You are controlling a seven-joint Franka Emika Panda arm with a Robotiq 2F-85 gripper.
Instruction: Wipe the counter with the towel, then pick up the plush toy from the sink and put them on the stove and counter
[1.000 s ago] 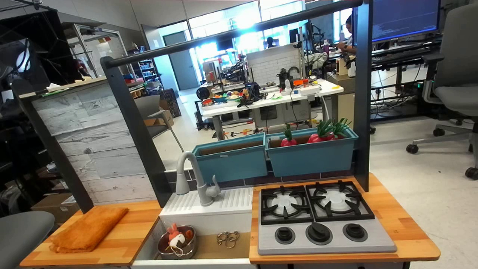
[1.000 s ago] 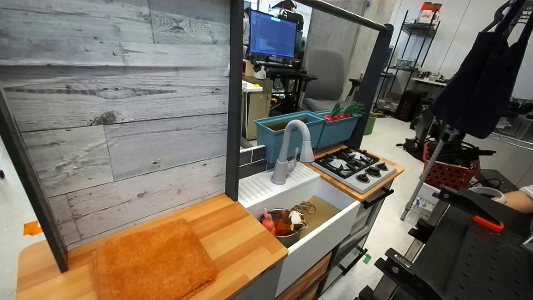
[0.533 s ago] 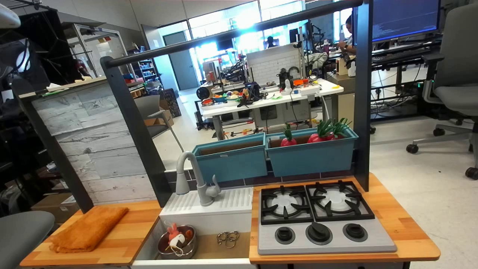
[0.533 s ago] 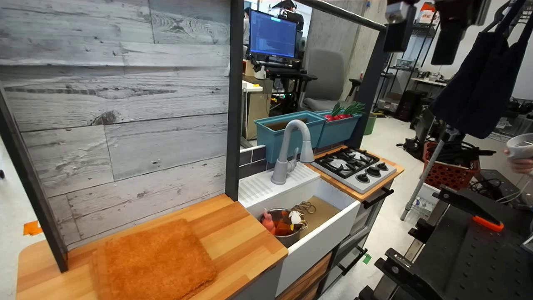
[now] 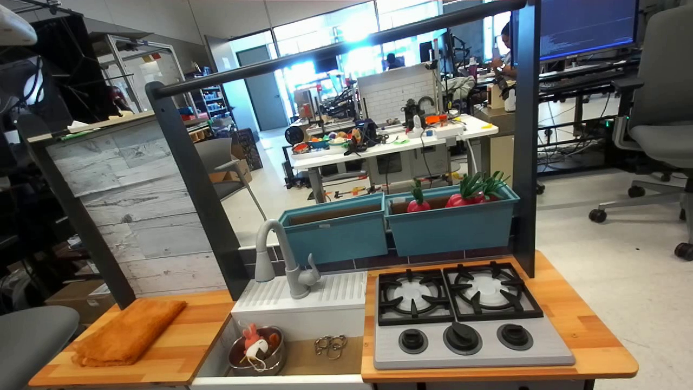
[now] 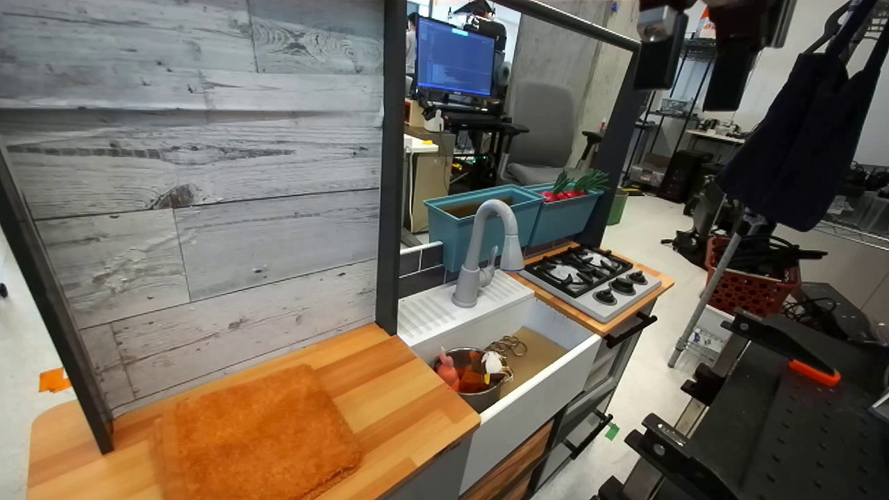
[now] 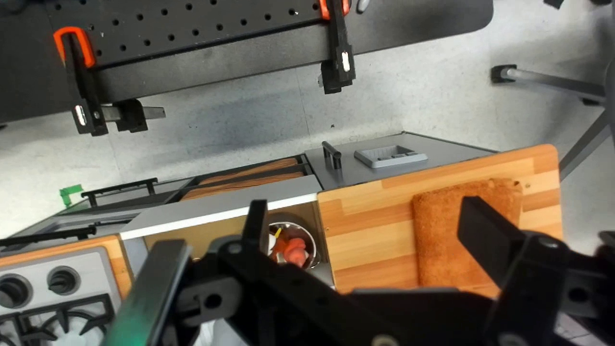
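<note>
In an exterior view, the towel [image 5: 130, 333] is laid flat on the counter [image 5: 203, 319] beside the sink [image 5: 319, 323]; the plush toy [image 5: 252, 337] is cradled in a pot [image 5: 278, 362] inside. In an exterior view, the gripper [image 6: 691, 97] is seen well above the sink's level. In the wrist view its jaws are spread wide, nothing held — for the wipe, the towel should be pinched from above, then pressed lightly.

The tool [image 6: 691, 78] aloft, tip-down, jaws wide apart

New since a second ago: the tool [image 6: 690, 87], top right in an exterior view.
</note>
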